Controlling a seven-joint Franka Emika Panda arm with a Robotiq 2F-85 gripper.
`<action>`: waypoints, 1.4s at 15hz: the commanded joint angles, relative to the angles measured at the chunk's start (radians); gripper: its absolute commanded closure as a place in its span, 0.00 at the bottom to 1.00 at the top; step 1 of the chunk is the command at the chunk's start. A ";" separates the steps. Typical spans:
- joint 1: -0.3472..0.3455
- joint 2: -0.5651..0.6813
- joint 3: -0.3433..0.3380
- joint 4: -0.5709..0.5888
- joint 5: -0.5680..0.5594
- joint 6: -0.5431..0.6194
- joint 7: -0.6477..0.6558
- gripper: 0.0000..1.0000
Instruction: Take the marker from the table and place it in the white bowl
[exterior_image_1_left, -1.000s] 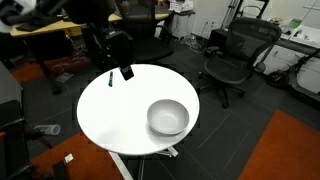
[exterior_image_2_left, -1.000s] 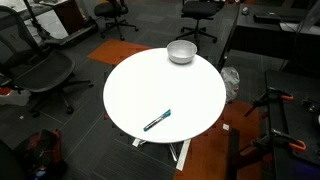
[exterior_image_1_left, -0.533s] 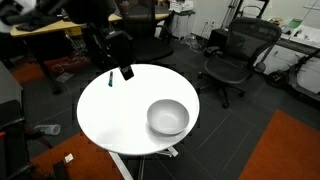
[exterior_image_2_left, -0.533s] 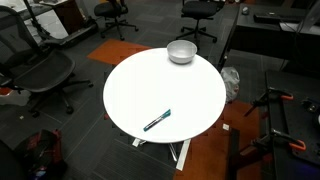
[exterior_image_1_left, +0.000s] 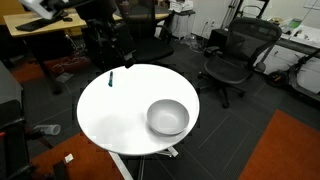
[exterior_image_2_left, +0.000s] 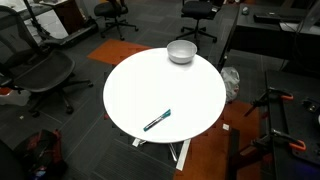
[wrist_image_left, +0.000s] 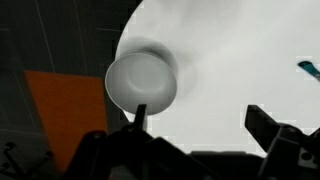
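Note:
The marker (exterior_image_1_left: 111, 78) lies flat on the round white table (exterior_image_1_left: 110, 115), near its rim on the arm's side. It also shows in an exterior view (exterior_image_2_left: 157, 120) and at the right edge of the wrist view (wrist_image_left: 308, 68). The white bowl (exterior_image_1_left: 168, 117) stands upright and empty across the table from the marker, also seen in an exterior view (exterior_image_2_left: 181, 52) and in the wrist view (wrist_image_left: 142, 80). My gripper (wrist_image_left: 200, 125) is open and empty, well above the table. In an exterior view it hangs dark above the table's far rim (exterior_image_1_left: 122, 45).
Black office chairs (exterior_image_1_left: 235, 55) (exterior_image_2_left: 45, 75) stand around the table. Wooden desks (exterior_image_1_left: 40, 25) are behind the arm. An orange carpet patch (exterior_image_1_left: 285, 150) lies on the dark floor.
The gripper has shifted a little at nearly the same height, well above the table's rim near the marker. The marker and bowl have not moved.

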 joint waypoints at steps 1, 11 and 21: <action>0.027 0.065 0.059 0.083 -0.075 -0.057 0.015 0.00; 0.135 0.212 0.190 0.229 -0.168 -0.097 -0.065 0.00; 0.199 0.406 0.289 0.310 -0.138 -0.044 -0.219 0.00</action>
